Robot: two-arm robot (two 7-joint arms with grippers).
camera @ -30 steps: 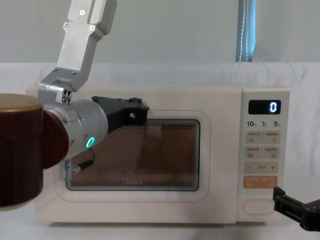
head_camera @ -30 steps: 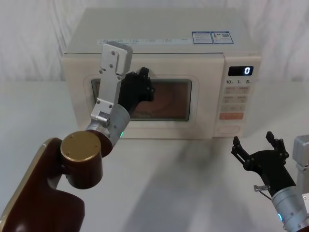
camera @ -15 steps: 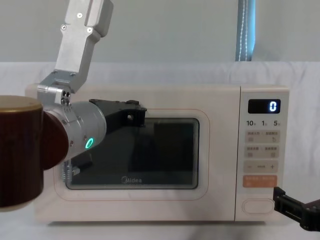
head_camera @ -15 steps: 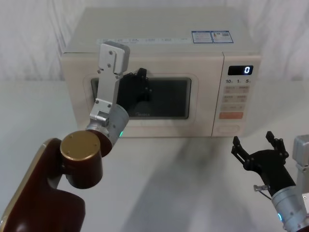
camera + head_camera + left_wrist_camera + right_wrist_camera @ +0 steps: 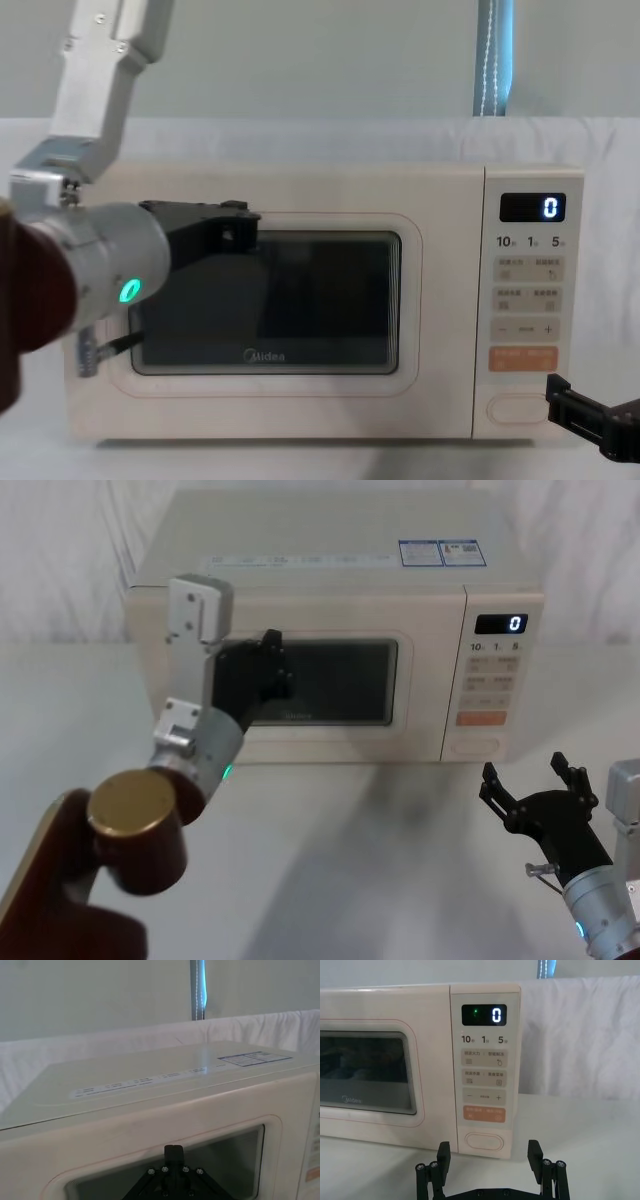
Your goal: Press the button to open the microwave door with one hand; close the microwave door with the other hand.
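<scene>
The cream microwave door [image 5: 340, 685] with its dark window lies flush with the front, also seen as the door [image 5: 300, 300] from the chest. My left gripper [image 5: 268, 652] is shut and hovers close before the door's upper left part; whether it touches the door I cannot tell. The left gripper [image 5: 238, 222] holds nothing, and its joined tip [image 5: 173, 1154] points at the window's top edge. The wide cream button [image 5: 476, 747] sits at the bottom of the control panel. My right gripper [image 5: 534, 778] stands open low on the table, a short way in front of the button [image 5: 482, 1140].
The microwave's top [image 5: 150, 1080] and white table [image 5: 380, 860] are bare. An orange key [image 5: 484, 1114] lies just above the button, and the display [image 5: 541, 208] reads 0. White cloth hangs behind.
The door went from slightly ajar with the inside lit to fully shut and dark. My left arm then drew back leftward from the door. The right arm has not moved.
</scene>
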